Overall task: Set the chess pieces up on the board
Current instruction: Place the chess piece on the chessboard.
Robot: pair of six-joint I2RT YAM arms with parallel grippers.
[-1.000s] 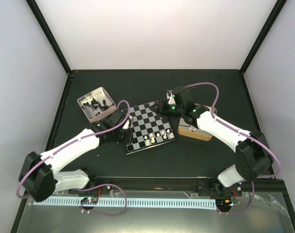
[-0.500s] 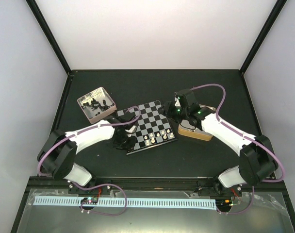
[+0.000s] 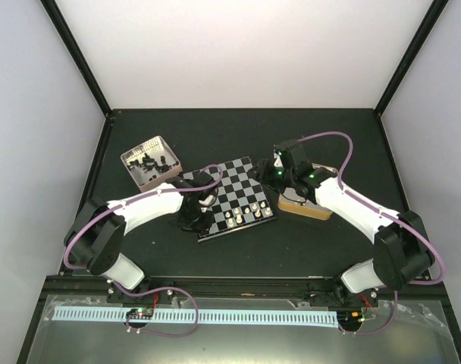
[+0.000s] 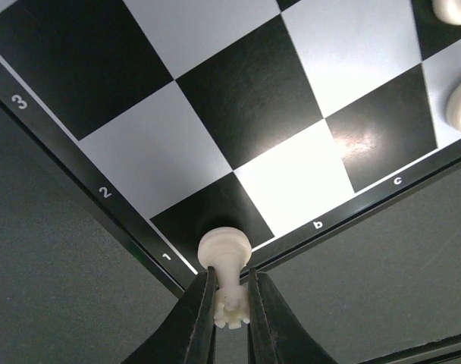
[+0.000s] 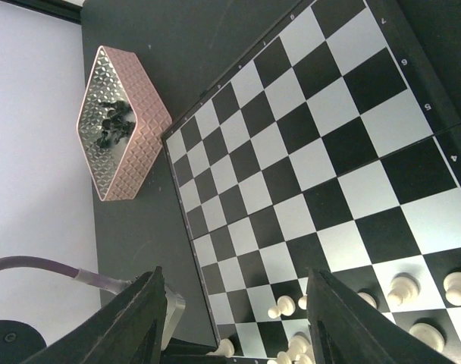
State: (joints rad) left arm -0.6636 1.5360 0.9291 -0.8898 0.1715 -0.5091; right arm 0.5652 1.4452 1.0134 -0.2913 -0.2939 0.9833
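The board [image 3: 229, 184] lies tilted at the table's middle, with several cream-white chess pieces [image 3: 246, 214] along its near edge. My left gripper [image 3: 203, 209] is at the board's near-left corner. In the left wrist view this gripper [image 4: 232, 305] is shut on a white rook [image 4: 225, 252], whose base is at the black corner square of the board [image 4: 238, 91]. My right gripper [image 3: 280, 168] hovers by the board's far-right edge. It [image 5: 238, 322] stands open and empty, looking over the board [image 5: 306, 152] and the white pieces [image 5: 285, 305].
A pinkish tray [image 3: 132, 161] holding black pieces [image 3: 148, 161] stands at the back left of the board; the right wrist view shows this tray [image 5: 143, 155] too. A tan box [image 3: 305, 209] sits right of the board, partly under my right arm.
My left gripper has swung right with the rook to the board's near-left corner. My right gripper has drawn back from above the board towards its right edge.
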